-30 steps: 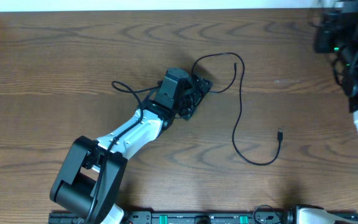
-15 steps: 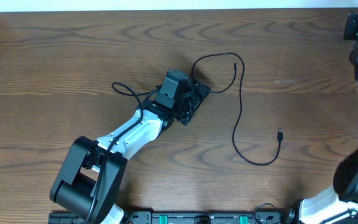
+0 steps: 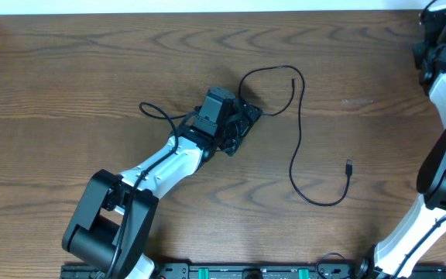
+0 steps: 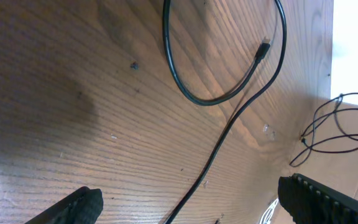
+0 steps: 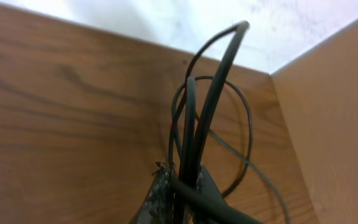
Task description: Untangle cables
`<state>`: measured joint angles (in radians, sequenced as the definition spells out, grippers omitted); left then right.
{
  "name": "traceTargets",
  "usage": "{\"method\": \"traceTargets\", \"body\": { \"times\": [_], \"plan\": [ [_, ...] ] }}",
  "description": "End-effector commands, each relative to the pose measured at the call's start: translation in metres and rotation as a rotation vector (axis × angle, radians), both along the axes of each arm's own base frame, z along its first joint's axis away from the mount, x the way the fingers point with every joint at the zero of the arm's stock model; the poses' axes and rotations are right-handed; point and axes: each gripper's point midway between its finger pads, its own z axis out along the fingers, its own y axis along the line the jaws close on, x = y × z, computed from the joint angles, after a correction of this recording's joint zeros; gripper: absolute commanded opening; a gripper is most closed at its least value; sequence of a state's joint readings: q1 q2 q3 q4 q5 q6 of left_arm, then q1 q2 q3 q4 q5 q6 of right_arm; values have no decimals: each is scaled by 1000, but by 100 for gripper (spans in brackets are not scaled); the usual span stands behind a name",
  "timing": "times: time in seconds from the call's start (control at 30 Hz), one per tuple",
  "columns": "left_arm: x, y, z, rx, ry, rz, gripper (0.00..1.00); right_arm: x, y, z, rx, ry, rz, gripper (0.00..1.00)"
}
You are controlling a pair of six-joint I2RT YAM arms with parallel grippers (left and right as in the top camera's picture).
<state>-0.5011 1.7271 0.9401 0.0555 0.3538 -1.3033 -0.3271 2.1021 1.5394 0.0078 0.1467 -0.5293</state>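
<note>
**Item 1, left gripper (image 3: 240, 122).** Your left claw stands with its jaws spread wide and holds nothing. It sits low over the middle of the table (image 3: 68, 70). The placement reads as a pinch about to be made: in its wrist view the loose cable runs up the gap between the two fingers (image 4: 82, 202).

**Item 2, loose black cable (image 3: 299, 132).** It lies flat on the wood in open curves. It runs out from under that claw, arcs round on the far side, then trails toward your side and hooks up to its plug (image 3: 349, 166). The near part lies right at the claw. The plug end lies well apart from it.

**Item 3, right gripper (image 5: 178, 190).** Your right claw is clamped tight on a bunch of black cords (image 5: 211, 81), which rise in loops from between its fingers. It sits at the far right corner, near the raised edge board (image 5: 328, 137), well apart from item 2. The likely purpose is to hold the picked-out cords clear of the one on the table.
</note>
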Motion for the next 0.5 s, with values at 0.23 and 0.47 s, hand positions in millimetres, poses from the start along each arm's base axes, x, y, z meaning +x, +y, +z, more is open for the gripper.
{"method": "traceTargets", "body": {
  "times": [0.23, 0.47],
  "plan": [
    [1, -2, 5, 4, -21, -16, 95, -6, -84, 30, -152, -142, -67, 1],
    [1, -2, 5, 4, -21, -16, 95, -5, -71, 4, 157, -209, 41, 1]
  ]
}}
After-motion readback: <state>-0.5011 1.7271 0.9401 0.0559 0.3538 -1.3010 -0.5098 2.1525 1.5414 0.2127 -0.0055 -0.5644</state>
